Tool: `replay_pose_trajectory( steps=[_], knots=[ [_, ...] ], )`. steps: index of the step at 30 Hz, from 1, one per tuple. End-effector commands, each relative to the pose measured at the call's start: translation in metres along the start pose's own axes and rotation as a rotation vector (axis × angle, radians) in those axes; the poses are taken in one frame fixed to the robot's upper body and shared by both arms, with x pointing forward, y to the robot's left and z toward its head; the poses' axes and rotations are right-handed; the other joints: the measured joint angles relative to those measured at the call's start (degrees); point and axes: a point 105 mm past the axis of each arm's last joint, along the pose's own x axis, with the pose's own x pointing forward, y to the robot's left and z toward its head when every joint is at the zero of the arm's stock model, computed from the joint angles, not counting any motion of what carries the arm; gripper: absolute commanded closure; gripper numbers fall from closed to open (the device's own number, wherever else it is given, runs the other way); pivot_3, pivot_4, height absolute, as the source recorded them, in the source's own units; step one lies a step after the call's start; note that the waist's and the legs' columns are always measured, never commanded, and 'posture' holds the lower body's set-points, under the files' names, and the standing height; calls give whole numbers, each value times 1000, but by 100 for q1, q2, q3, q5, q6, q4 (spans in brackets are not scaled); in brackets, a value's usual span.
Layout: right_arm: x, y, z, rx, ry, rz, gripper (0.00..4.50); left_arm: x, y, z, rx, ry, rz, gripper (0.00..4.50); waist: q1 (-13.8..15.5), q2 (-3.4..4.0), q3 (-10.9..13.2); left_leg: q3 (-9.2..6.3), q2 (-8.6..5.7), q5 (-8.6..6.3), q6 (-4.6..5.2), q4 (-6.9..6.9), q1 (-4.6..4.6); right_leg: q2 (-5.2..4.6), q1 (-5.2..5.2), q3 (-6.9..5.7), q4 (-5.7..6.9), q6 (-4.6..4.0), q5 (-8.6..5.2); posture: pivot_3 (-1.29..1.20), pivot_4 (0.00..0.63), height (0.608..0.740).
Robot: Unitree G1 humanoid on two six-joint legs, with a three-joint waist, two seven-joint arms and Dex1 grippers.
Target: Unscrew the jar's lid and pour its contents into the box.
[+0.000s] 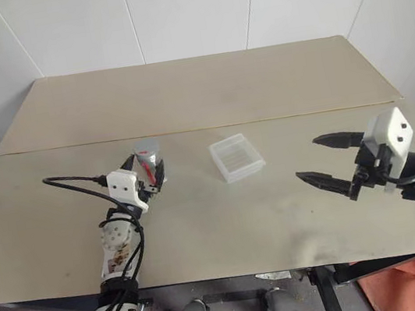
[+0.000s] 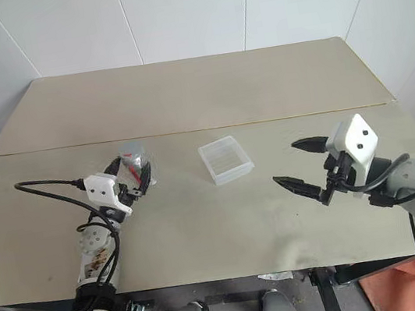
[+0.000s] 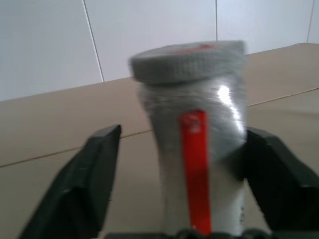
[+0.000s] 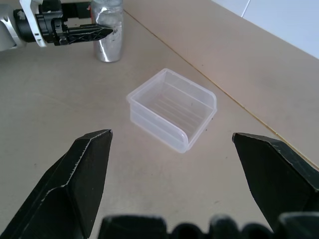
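Though capped in ribbed grey, silvery cylindrical jar [image 3: 199,164], clear ridged box [image 1: 237,157].

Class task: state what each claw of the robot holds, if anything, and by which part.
Left claw is around the jar, at its body below the lid, but a firm grip cannot be told. Right claw is open and holds nothing.

Camera positions, relative to the box [image 1: 237,157].
My head pair looks down from above it; my left wrist camera sits close against the jar [image 3: 197,144]; my right wrist camera faces the box nearby, sharing both.
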Motion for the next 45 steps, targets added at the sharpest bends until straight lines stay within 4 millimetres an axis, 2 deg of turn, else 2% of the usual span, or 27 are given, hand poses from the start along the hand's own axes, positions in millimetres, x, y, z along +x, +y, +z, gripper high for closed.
replay_pose_trajectory(
  steps=[1, 2, 4, 7, 10, 13, 16, 20, 23, 28, 32, 35, 45],
  knots=[
    [-5, -2, 12, -35, -32, -21, 0, 6, -2, 6, -17, -21, -21, 1888, -1, 0, 0, 0, 0, 0, 0, 0, 0, 0, 0, 0, 0, 0, 0, 0, 150, 740],
    [-5, -2, 12, -35, -32, -22, 0, 7, -3, 6, -20, -22, -24, 2255, -1, 0, 0, 0, 0, 0, 0, 0, 0, 0, 0, 0, 0, 0, 0, 0, 150, 740],
    [-3, -1, 13, -36, -37, -22, 0, 9, -3, 6, -52, -25, -22, 2615, -4, 0, 0, 0, 0, 0, 0, 0, 0, 0, 0, 0, 0, 0, 0, 0, 150, 740],
    [0, 1, 16, -37, -54, -19, 0, 11, -4, 7, -55, -30, -31, 2615, -6, 0, 0, 0, 0, 0, 0, 0, 1, 1, 0, 0, 1, 1, 0, 0, 150, 740],
    [8, 5, 24, -26, -95, -23, 0, 15, -6, 17, -44, -65, -55, 2615, -6, 0, 0, 0, 0, 0, 0, 0, 1, 0, 0, 1, 0, 1, 1, 0, 150, 740],
    [25, 21, 45, 14, -198, 1, 0, 20, -15, 38, -32, -137, -116, 2615, -34, -2, 1, 0, 0, 0, 0, 0, 1, 1, -1, 2, 1, 0, 1, 0, 150, 740],
    [46, 36, 62, 59, -283, -13, 0, 26, -32, 60, -58, -210, -208, 2615, -42, -2, 1, -3, 3, 1, -1, 0, -2, 4, -4, 2, 3, -1, 2, 0, 150, 740],
    [74, 51, 83, 172, -401, -52, 0, 32, -50, 78, -96, -265, -298, 2615, -48, -4, -1, -4, 0, 2, -3, 0, -2, 2, -5, 2, 3, -2, 4, 0, 150, 740],
    [99, 63, 92, 221, -427, -84, 0, 36, -62, 79, -123, -265, -350, 2615, -80, -4, -1, -4, -1, 2, -3, 0, -3, 2, -6, 3, 3, -19, 14, 0, 150, 740],
    [125, 69, 104, 244, -463, -146, 0, 33, -78, 75, -171, -255, -437, 2615, -141, -4, -1, -7, -3, 3, -2, -1, -5, 3, -11, 3, 4, -36, 24, 0, 150, 740],
    [135, 69, 105, 169, -456, -186, 0, 32, -87, 75, -163, -257, -462, 2615, -144, -4, -1, -8, -3, 3, -2, -1, -5, 4, -12, 3, 6, -37, 24, 0, 150, 740],
    [140, 61, 101, 136, -441, -240, 0, 30, -93, 75, -143, -263, -485, 2615, -146, -4, -1, -8, -3, 3, -2, -1, -4, 4, -12, 3, 5, -37, 24, 0, 150, 740],
    [151, 54, 101, 90, -450, -263, 0, 26, -96, 73, -145, -264, -499, 2615, -167, -4, -1, -8, 0, 3, -2, -2, -4, 8, -15, 3, 7, -37, 24, 0, 150, 740]
  ],
)
